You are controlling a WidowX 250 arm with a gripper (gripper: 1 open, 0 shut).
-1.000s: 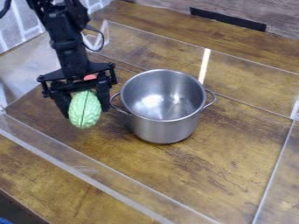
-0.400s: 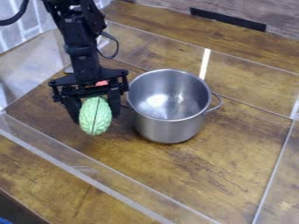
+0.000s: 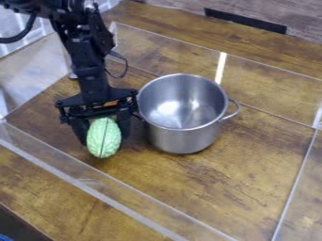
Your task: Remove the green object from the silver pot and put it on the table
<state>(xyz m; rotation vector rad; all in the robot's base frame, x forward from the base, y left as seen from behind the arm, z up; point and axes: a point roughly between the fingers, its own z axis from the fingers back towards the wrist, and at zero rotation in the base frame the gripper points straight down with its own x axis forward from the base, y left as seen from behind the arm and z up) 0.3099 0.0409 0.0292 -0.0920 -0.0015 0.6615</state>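
The green object (image 3: pixel 104 137) is a light green bumpy oval lump held upright between the black fingers of my gripper (image 3: pixel 102 120), which is shut on it. It hangs low, at or just above the table (image 3: pixel 227 198); whether it touches the wood I cannot tell. The silver pot (image 3: pixel 186 114) stands just right of it, round and shiny, with nothing visible inside, a loop handle at its right rim. The arm rises from the gripper toward the upper left.
Clear plastic walls (image 3: pixel 75 179) edge the brown plank tabletop at front, left and right. A cable loops by the arm (image 3: pixel 88 47) at upper left. A black strip (image 3: pixel 246 19) lies at the back.
The gripper with the green object has moved right, closer to the pot, and down toward the tabletop. The pot has shifted slightly to the right.
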